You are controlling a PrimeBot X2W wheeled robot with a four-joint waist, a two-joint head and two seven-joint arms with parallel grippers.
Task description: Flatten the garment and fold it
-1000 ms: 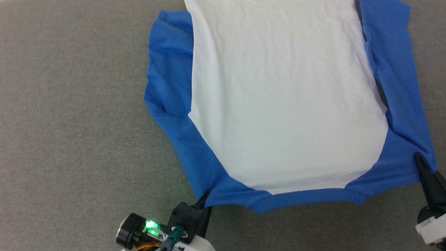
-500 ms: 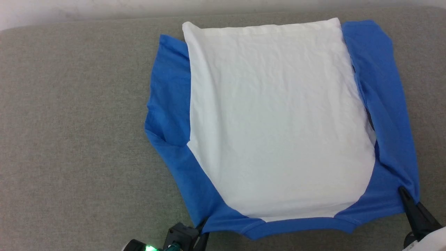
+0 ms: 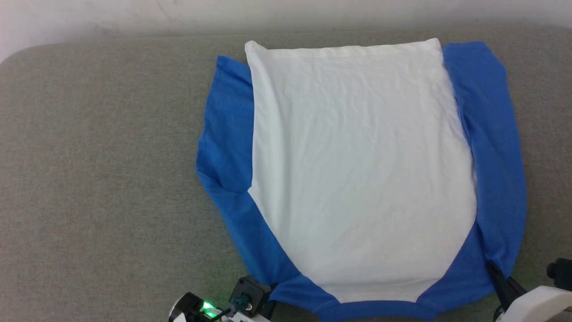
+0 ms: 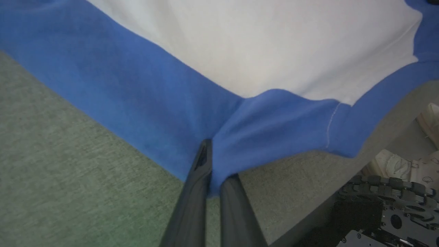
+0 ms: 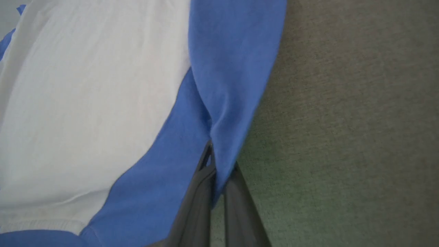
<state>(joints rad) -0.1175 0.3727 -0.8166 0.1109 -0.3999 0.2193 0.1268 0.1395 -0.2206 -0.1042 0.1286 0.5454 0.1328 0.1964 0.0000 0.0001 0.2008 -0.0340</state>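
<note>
The garment [image 3: 362,179] lies spread on the grey counter [image 3: 89,179]. The left tool [image 4: 216,161] and right tool [image 5: 221,159] each pinch its blue near corners tightly.

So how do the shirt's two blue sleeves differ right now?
The left sleeve looks narrower and shorter; the right sleeve is wider and longer. The left sleeve has a crease and an angled outer edge; the right sleeve's edge curves smoothly. Both are blue and flank the white body. Blue cloth at each near end is pinched, by the left gripper and the right gripper, both shut.
</note>
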